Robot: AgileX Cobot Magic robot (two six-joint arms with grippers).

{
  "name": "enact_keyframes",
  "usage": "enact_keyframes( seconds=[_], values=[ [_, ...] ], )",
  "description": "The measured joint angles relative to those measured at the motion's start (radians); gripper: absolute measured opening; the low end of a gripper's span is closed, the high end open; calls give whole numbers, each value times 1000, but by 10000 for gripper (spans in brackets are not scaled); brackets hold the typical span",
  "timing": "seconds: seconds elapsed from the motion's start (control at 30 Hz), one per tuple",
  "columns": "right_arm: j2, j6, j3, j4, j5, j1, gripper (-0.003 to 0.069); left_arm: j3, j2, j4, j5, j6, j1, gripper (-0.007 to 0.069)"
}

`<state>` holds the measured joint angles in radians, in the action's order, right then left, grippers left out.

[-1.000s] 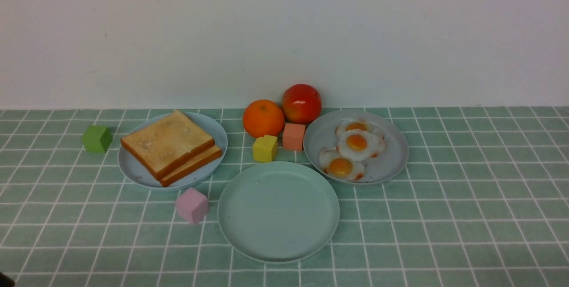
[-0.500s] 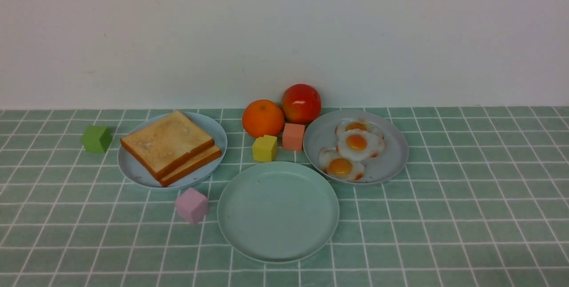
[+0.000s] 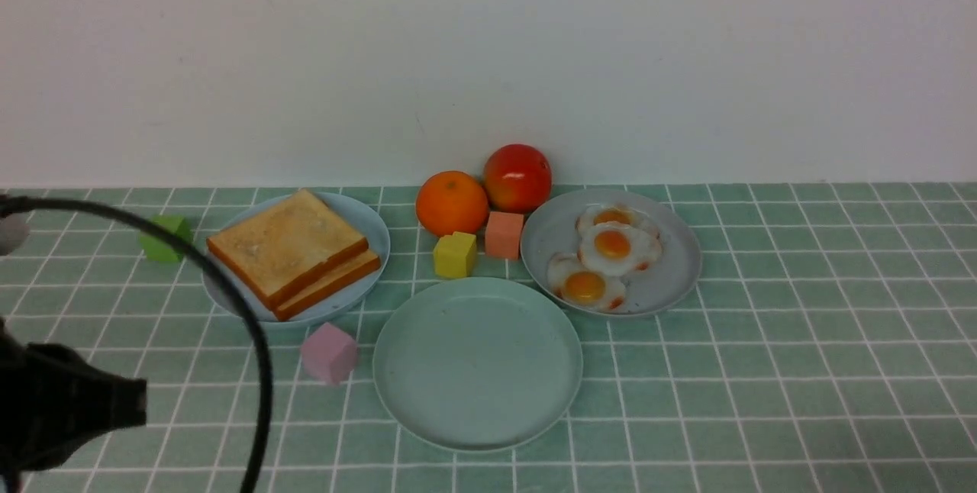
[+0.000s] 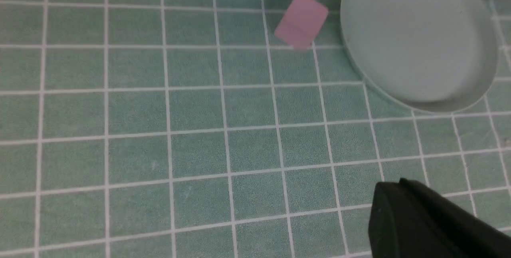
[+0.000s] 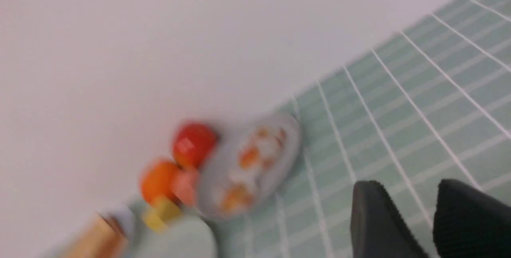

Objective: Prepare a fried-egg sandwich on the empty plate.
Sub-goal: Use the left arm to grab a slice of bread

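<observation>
Two toast slices (image 3: 294, 249) lie stacked on the light blue plate (image 3: 229, 298) at the left. Three fried eggs (image 3: 617, 247) sit on the grey plate (image 3: 675, 279) at the right. The empty plate (image 3: 477, 363), mint green, stands nearest me between them with nothing on it; it also shows as the empty plate (image 4: 415, 38) in the left wrist view. My left gripper (image 4: 393, 188) is shut on nothing, hovering over bare cloth short of that plate. My left arm (image 3: 69, 401) enters at the lower left. My right gripper (image 5: 411, 188) is open and empty, far from the eggs.
An orange (image 3: 452, 203) and a red tomato (image 3: 517, 176) stand at the back by the wall. A yellow cube (image 3: 455, 254) and a salmon cube (image 3: 504, 234) sit between the plates. A pink cube (image 3: 330, 352) lies left of the empty plate; a green cube (image 3: 164, 237) is far left.
My left arm has come into the front view at the lower left, its black cable now arching across the green cube and the blue plate's edge. Food and plates have not moved.
</observation>
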<state>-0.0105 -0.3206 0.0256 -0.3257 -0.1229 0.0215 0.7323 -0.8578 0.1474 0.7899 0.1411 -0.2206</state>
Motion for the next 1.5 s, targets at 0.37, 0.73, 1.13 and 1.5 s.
enact_keyframes(
  seconds=[0.37, 0.73, 1.13, 1.5],
  values=[
    [319, 348, -583, -20, -642, 0, -8, 229, -414, 5, 65, -133, -37, -13],
    [757, 465, -1025, 32, -983, 251, 2, 626, -830, -158, 63, -173, -88, -13],
    [779, 473, -1040, 57, -997, 338, 5, 888, -1175, -252, 35, -439, -38, 207],
    [779, 473, -1040, 56, -999, 338, 9, 894, -1283, -313, -72, -443, -38, 350]
  ],
)
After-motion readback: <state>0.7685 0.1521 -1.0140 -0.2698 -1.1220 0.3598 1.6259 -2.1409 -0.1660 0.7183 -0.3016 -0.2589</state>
